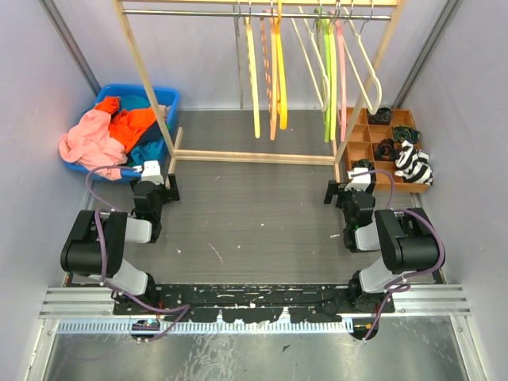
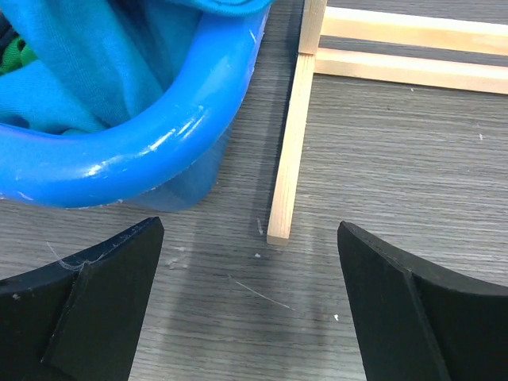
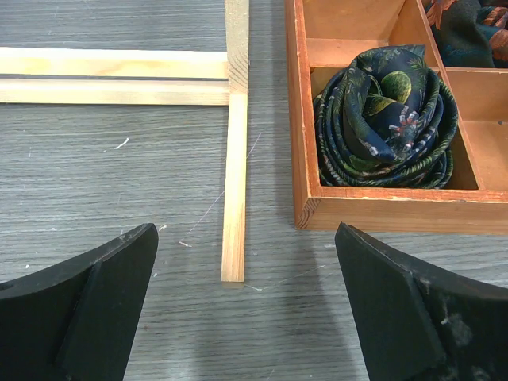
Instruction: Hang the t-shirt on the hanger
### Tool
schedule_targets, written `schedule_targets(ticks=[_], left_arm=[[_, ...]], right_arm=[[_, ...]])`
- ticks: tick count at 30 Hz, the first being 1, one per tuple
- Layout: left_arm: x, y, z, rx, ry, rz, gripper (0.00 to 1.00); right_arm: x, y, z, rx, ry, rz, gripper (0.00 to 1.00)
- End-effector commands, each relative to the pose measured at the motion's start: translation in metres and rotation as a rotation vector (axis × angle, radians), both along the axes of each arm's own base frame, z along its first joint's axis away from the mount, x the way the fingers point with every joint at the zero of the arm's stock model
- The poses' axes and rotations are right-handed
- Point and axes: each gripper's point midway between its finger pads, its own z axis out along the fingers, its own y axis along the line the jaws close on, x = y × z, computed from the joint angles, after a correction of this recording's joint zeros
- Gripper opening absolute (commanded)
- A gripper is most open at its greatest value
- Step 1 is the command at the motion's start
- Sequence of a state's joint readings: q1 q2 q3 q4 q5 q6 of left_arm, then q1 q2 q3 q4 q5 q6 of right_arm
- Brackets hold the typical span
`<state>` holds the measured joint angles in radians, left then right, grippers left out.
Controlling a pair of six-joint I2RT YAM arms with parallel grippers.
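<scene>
The salmon-pink t-shirt [image 1: 86, 141] lies crumpled over the left rim of a blue bin [image 1: 165, 98] at the back left. Two pale cream-white hangers hang on the rack's rail, one near the middle [image 1: 311, 59] and one at the right end [image 1: 367, 67]; I cannot tell which is the task's hanger. My left gripper [image 1: 155, 186] rests low beside the bin, open and empty [image 2: 250, 302]. My right gripper [image 1: 351, 190] rests low near the wooden tray, open and empty [image 3: 246, 305]. Neither wrist view shows the t-shirt or a hanger.
The bin also holds a bright orange garment [image 1: 133, 119] and a teal one [image 2: 87, 71]. Yellow, orange, green and pink hangers hang on the wooden rack; its feet [image 2: 284, 159] [image 3: 234, 198] end just ahead of each gripper. A compartment tray [image 3: 305, 119] holds rolled dark cloths [image 3: 385, 119].
</scene>
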<state>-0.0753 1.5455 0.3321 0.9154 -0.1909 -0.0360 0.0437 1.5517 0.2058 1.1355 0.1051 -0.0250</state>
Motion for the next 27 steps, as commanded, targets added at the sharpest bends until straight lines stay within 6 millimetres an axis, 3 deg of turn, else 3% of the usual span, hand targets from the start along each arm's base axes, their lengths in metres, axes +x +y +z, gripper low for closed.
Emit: schedule_targets(ticks=[1, 22, 26, 27], left_arm=[[0.01, -0.004, 0.013, 0.0, -0.041, -0.02, 0.98], [0.012, -0.006, 0.018, 0.005, -0.052, -0.041, 0.98], [0.009, -0.007, 0.031, -0.009, 0.032, -0.028, 0.98], [0.006, -0.003, 0.033, -0.028, 0.06, 0.013, 0.98]], right_arm=[[0.012, 0.001, 0.024, -0.002, -0.084, 0.003, 1.0], [0.012, 0.0, 0.025, -0.001, -0.087, -0.003, 1.0], [0.005, -0.023, 0.041, 0.027, -0.123, -0.15, 1.0], [0.003, -0.024, 0.055, 0.027, -0.15, -0.153, 1.0]])
